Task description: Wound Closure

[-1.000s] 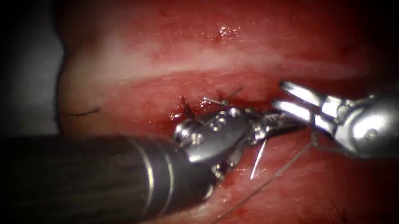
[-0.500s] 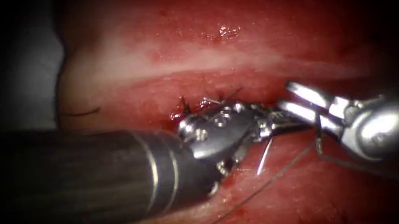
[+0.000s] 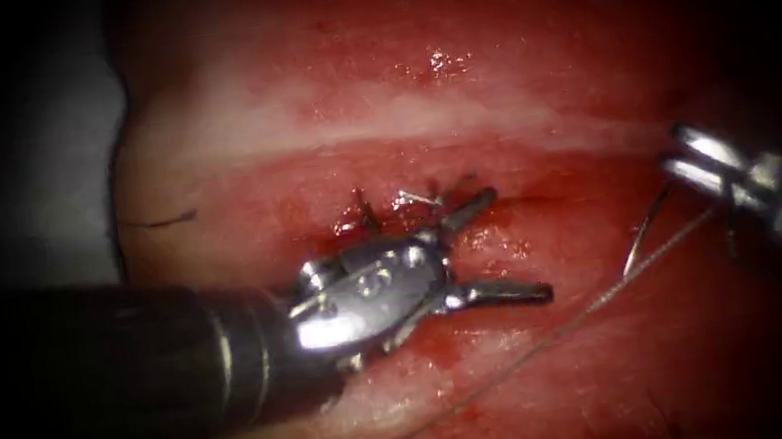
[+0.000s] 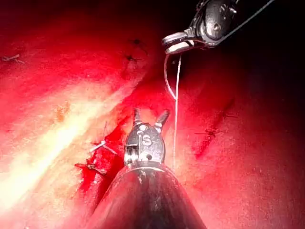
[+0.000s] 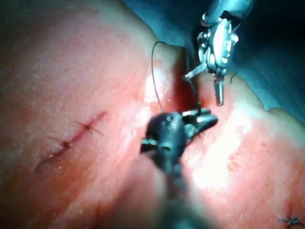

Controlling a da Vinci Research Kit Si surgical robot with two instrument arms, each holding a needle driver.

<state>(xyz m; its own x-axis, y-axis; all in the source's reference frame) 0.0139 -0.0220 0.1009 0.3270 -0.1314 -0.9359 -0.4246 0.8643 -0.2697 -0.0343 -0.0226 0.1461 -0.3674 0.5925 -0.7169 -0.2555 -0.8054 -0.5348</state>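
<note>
Lying under it all is the big, wet, red slab of pork tissue (image 3: 455,90), with its dark cut (image 3: 550,201) running across the middle. The left arm's dark shaft and shiny metal tool (image 3: 516,245) sit over the left part of the cut. Its two fingers (image 3: 511,291) are spread wide and hold nothing.

The right arm's small silver tool (image 3: 696,164) has pulled away, well off to the right of the cut. Its fingers are closed on the thin, curved steel needle (image 3: 643,232), near one end of the curve. The needle hangs free, out of the tissue.

A second ago the left tool held the needle by the cut, and the right tool's fingers were open beside it. So the needle has changed hands.

The long grey thread (image 3: 529,348) trails from the right tool across the tissue. Small dark stitches (image 3: 409,202) sit on the cut.
</note>
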